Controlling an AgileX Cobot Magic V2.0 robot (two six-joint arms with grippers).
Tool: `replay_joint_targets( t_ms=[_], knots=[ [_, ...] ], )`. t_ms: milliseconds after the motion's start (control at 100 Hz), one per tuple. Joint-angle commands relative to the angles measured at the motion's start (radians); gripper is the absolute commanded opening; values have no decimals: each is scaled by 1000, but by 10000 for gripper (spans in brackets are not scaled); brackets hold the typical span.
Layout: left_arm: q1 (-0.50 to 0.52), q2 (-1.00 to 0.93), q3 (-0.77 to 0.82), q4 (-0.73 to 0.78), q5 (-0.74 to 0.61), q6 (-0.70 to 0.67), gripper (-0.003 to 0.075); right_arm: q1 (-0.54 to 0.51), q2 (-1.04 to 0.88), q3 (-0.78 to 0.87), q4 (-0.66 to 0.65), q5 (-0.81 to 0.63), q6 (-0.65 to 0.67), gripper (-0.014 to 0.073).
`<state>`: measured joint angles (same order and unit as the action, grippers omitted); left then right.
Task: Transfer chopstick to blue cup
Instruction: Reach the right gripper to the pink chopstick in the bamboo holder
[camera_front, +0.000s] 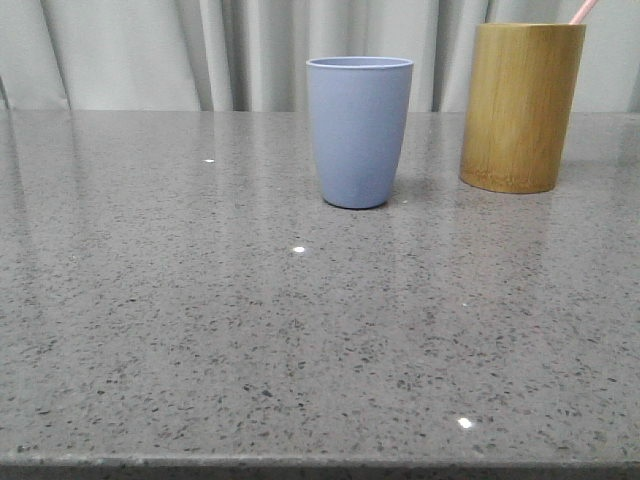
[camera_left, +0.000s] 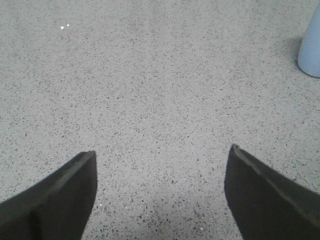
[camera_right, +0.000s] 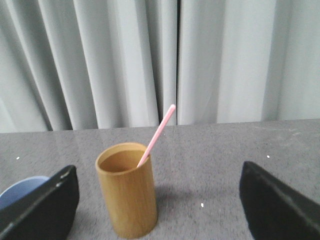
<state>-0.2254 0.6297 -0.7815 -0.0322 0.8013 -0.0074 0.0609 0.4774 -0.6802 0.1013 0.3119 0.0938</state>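
The blue cup (camera_front: 359, 130) stands upright near the middle back of the grey table; its side shows in the left wrist view (camera_left: 311, 47) and its rim in the right wrist view (camera_right: 20, 186). One pale pink chopstick (camera_right: 157, 134) leans in the yellow-brown bamboo holder (camera_right: 126, 189), which stands at the back right (camera_front: 521, 106); the stick's tip pokes above it (camera_front: 583, 10). My left gripper (camera_left: 162, 155) is open and empty over bare table, left of the blue cup. My right gripper (camera_right: 159, 172) is open and empty, short of the holder. Neither arm shows in the front view.
Grey speckled stone table (camera_front: 250, 330) with its front edge near the bottom of the front view. Pale grey curtains (camera_front: 150, 50) hang close behind the cups.
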Motion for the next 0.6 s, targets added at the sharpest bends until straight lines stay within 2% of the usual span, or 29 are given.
replay_joint_targets(
  t_ms=[0, 280, 590],
  knots=[
    [2, -1, -23, 0, -74, -9, 513, -3, 99, -19, 3, -205, -5, 645],
    [2, -1, -23, 0, -74, -9, 513, 1, 410, -24, 3, -470, 14, 645],
    [2, -1, -23, 0, -83, -9, 513, 6, 639, -91, 3, -634, 91, 645]
  ],
)
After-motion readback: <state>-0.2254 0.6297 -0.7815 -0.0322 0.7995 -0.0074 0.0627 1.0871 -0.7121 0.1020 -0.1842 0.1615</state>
